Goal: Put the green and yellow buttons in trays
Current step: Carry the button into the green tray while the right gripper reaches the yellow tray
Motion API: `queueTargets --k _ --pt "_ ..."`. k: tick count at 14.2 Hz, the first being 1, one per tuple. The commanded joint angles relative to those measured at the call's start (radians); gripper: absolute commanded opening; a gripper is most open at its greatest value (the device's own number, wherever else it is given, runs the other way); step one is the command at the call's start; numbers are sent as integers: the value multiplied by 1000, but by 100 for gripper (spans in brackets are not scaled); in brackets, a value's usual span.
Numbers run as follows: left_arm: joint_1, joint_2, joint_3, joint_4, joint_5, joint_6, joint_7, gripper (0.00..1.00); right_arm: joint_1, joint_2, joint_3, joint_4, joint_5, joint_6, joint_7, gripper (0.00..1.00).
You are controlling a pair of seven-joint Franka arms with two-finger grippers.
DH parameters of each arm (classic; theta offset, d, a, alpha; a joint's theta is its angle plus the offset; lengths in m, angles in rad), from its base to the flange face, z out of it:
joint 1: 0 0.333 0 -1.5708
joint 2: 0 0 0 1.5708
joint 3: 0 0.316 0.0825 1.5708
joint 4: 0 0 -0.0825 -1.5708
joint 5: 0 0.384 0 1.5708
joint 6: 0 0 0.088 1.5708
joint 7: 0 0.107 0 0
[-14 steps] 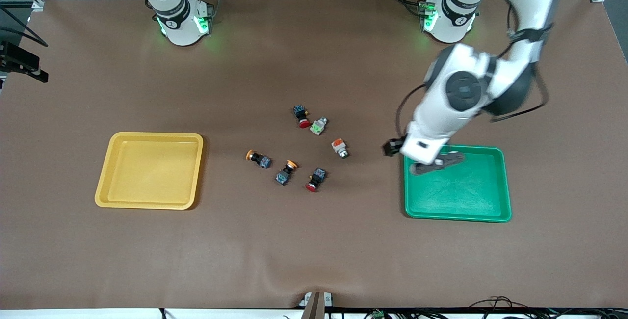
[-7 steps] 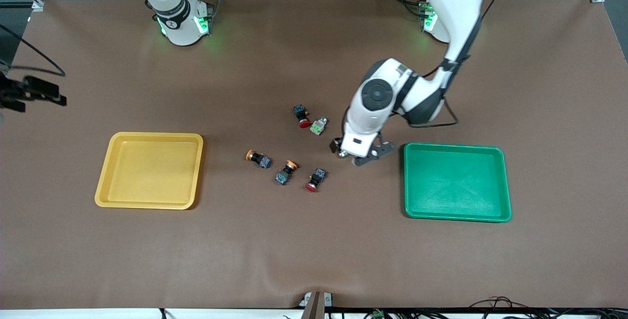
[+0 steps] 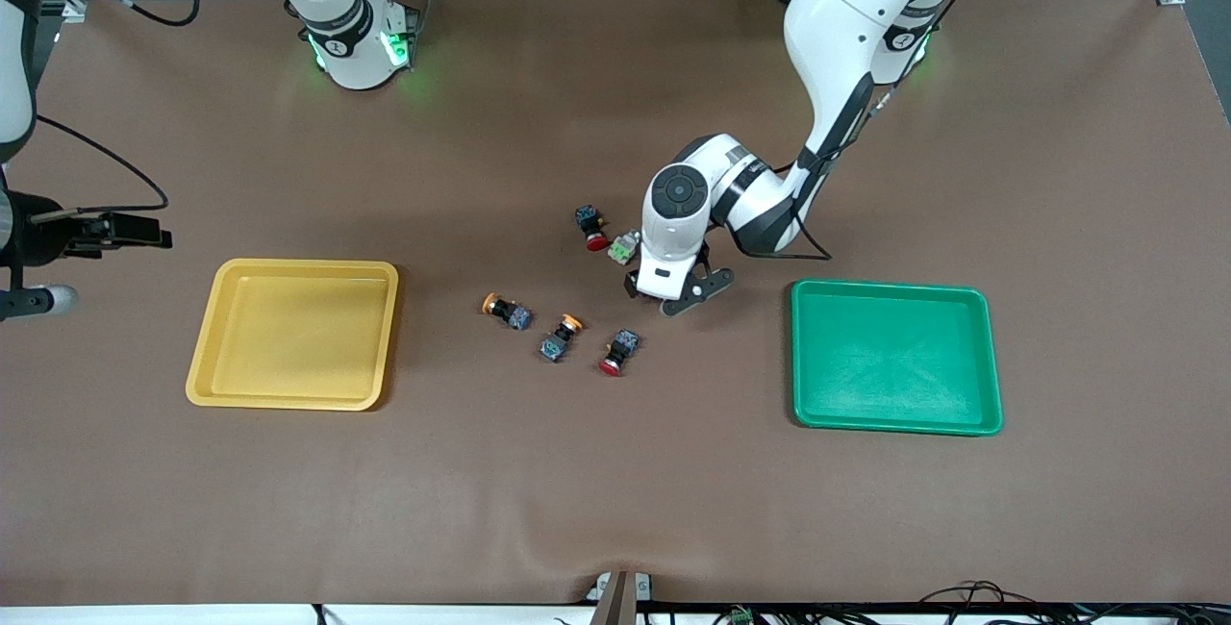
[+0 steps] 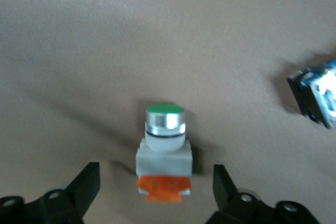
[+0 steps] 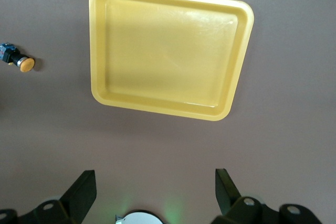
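The left gripper (image 3: pixel 673 293) sits low near the middle of the frame, fingers (image 4: pixel 84 187) spread wide on either side of a grey-bodied button with an orange block (image 4: pixel 163 153) and touching nothing. Just above it lies the grey green-block button (image 3: pixel 624 246); two orange-capped buttons (image 3: pixel 507 311) (image 3: pixel 560 336) lie lower, toward the yellow tray (image 3: pixel 293 334) at centre left. The green tray (image 3: pixel 895 358) sits at centre right. The right gripper (image 5: pixel 152 195), also spread wide, waits at the left edge, looking down on the yellow tray.

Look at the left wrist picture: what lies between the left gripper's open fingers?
The grey-bodied push-button switch with a green cap and orange block lies between the left gripper fingers on bare brown table, untouched.
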Motion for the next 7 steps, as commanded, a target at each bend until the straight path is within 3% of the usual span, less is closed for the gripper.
queueTargets --k 1,2,3,5,7 --pt "1 3 6 14 31 6 -26 66 -12 4 6 21 17 18 10 100" --pt "-1 11 6 12 31 12 -28 38 -13 10 6 19 26 24 17 100" --pt "2 11 5 12 31 13 -28 3 -13 13 6 16 40 26 22 100" --pt "11 -4 6 7 33 12 -20 0 -6 33 6 4 48 65 83 100" --pt "81 -82 5 -15 36 -22 18 0 6 36 8 -21 55 93 211 100"
